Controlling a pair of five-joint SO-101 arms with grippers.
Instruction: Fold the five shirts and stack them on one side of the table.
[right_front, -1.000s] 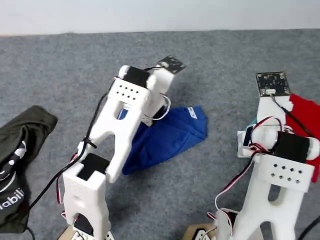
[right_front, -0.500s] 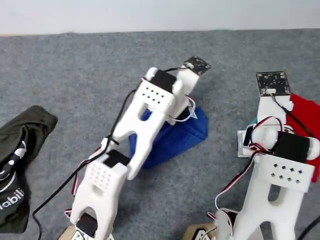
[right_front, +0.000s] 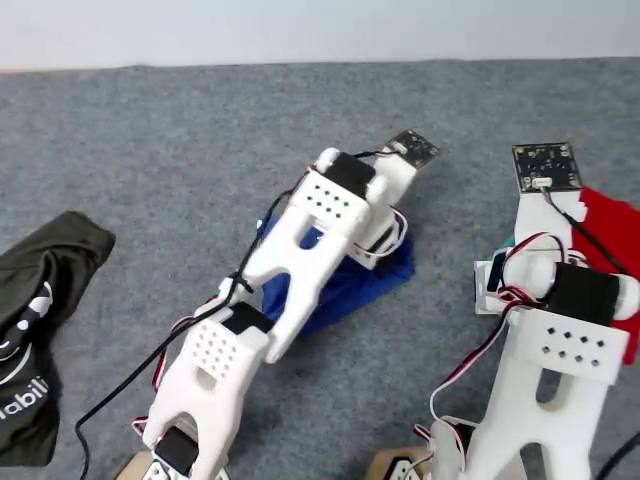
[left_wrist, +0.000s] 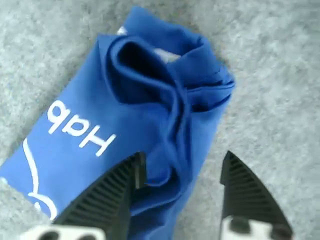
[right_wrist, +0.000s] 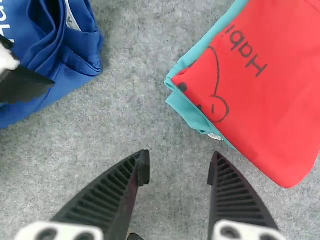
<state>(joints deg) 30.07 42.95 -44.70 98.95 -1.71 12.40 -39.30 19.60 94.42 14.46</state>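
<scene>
A folded blue shirt (right_front: 345, 285) with white lettering lies mid-table, largely under the left arm. In the left wrist view my left gripper (left_wrist: 182, 167) hangs open just above the blue shirt (left_wrist: 135, 115), one finger over the cloth and one over the carpet. A red shirt (right_wrist: 255, 75) lies folded on top of a teal shirt (right_wrist: 186, 107) at the right side. My right gripper (right_wrist: 177, 167) stands open over bare carpet between the blue shirt (right_wrist: 50, 55) and the red one. A dark green shirt (right_front: 35, 320) lies crumpled at the left edge.
Grey carpet (right_front: 150, 150) covers the table, with a pale wall along the far edge. The right arm (right_front: 550, 340) stands at the right front beside the red shirt (right_front: 615, 240). Open carpet lies across the back.
The left arm has swung to the right and stretched out over the blue shirt, which now looks more bunched under it. The right arm has kept still.
</scene>
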